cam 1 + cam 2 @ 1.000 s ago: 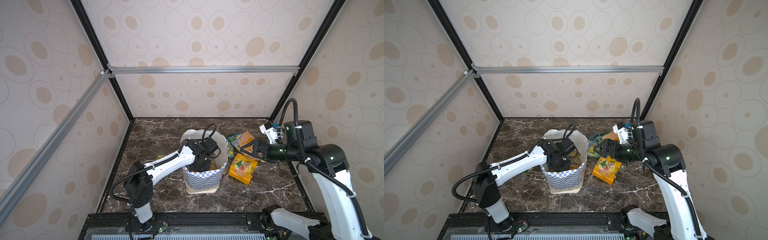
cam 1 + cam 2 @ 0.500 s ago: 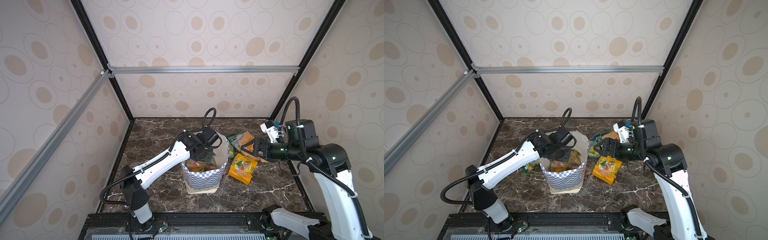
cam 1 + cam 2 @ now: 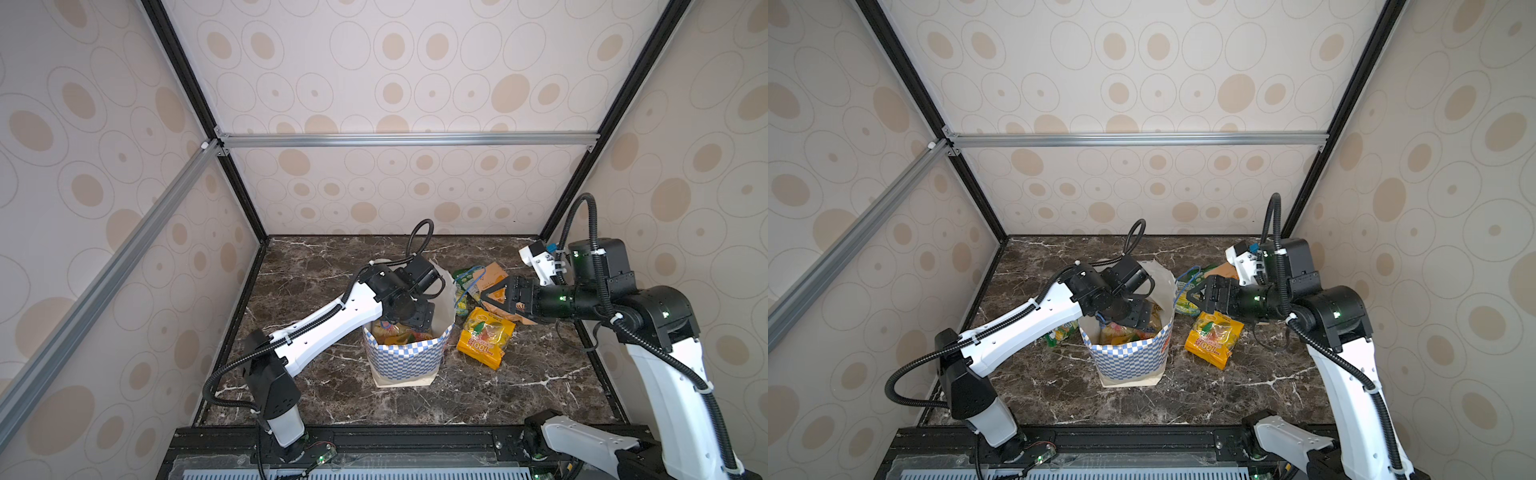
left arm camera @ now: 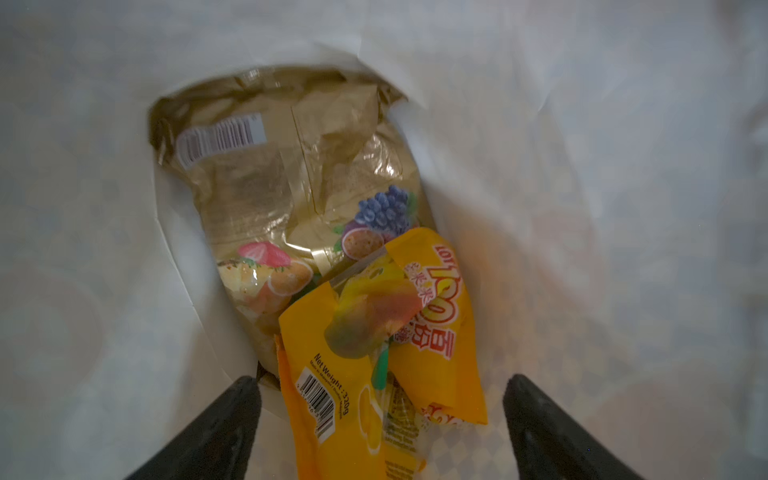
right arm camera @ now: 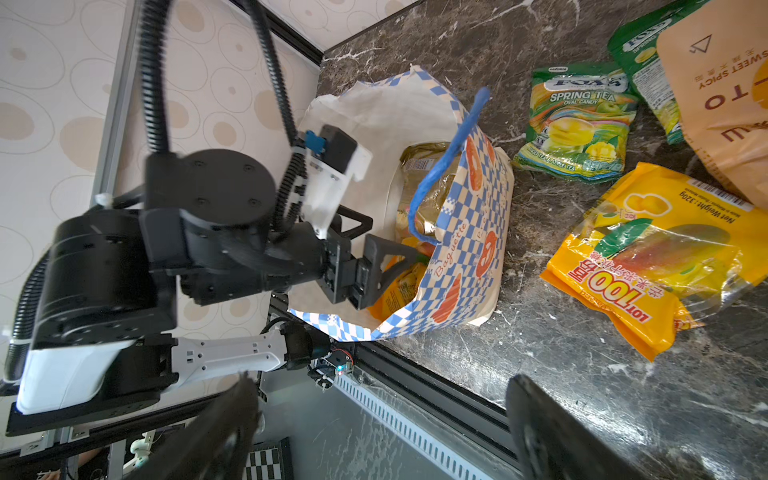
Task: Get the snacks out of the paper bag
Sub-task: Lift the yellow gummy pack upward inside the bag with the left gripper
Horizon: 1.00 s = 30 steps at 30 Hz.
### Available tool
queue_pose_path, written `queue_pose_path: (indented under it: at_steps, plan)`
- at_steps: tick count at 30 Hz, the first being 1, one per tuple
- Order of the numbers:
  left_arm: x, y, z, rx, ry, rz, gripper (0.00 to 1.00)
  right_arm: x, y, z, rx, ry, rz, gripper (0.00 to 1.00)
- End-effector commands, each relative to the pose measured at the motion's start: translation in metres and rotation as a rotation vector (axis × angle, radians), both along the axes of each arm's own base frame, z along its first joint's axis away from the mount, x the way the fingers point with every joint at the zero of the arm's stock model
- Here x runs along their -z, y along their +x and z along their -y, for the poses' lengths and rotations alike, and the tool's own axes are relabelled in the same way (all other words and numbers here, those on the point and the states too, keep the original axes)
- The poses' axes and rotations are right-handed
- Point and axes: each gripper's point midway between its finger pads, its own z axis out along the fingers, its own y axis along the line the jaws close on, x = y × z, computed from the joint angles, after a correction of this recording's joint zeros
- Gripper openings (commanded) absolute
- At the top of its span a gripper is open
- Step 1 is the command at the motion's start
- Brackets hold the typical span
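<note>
Left wrist view looks down into the paper bag (image 4: 582, 187), whose white inner walls frame at least two snacks not yet taken out. A large crinkly golden bag (image 4: 291, 166) lies deepest, and a yellow-orange gummy packet (image 4: 374, 345) rests on top of it, nearer the opening. Fruit pictures show between them, and it cannot be told whether they belong to the golden bag or to a third packet. The left gripper (image 4: 382, 380) hangs in the bag's mouth with its jaws spread wide; the gummy packet lies between them but is not pinched. In both top views the bag stands upright near the middle of the marble table (image 3: 332, 399). To its right lie the snacks already out: another yellow-orange gummy bag (image 3: 484, 338), two green candy packets (image 5: 577, 124) and an orange-tan chips bag (image 5: 723, 104). In a top view a small colourful packet (image 3: 1061, 332) also lies just left of the bag, partly behind the left arm. The right gripper (image 5: 380, 386) hovers over the removed snacks, jaws wide apart and empty. The task looks past halfway, with four or five packets out and two or perhaps three left to lift.
</note>
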Motion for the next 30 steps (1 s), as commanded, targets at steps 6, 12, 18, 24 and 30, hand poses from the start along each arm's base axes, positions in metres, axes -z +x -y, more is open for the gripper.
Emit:
queue_pose_path:
  at_steps: [6, 12, 18, 24, 30]
  plan:
    - [0.059, -0.029, 0.003, 0.025, 0.002, -0.142, 0.95, 0.0, -0.003, -0.003, -0.021, -0.002, 0.003, 0.96]
    - [0.101, -0.038, -0.011, 0.017, 0.073, -0.184, 0.95, 0.0, -0.003, -0.003, -0.025, -0.006, 0.004, 0.96]
    - [0.132, -0.039, -0.022, -0.007, 0.132, -0.184, 0.88, 0.0, -0.003, -0.003, -0.022, -0.005, 0.007, 0.96]
    - [0.149, -0.05, -0.035, -0.005, 0.172, -0.217, 0.7, 0.0, -0.003, -0.002, -0.014, -0.01, 0.006, 0.96]
    - [0.154, -0.053, -0.041, -0.006, 0.189, -0.222, 0.4, 0.0, -0.002, -0.002, -0.01, -0.007, 0.007, 0.96]
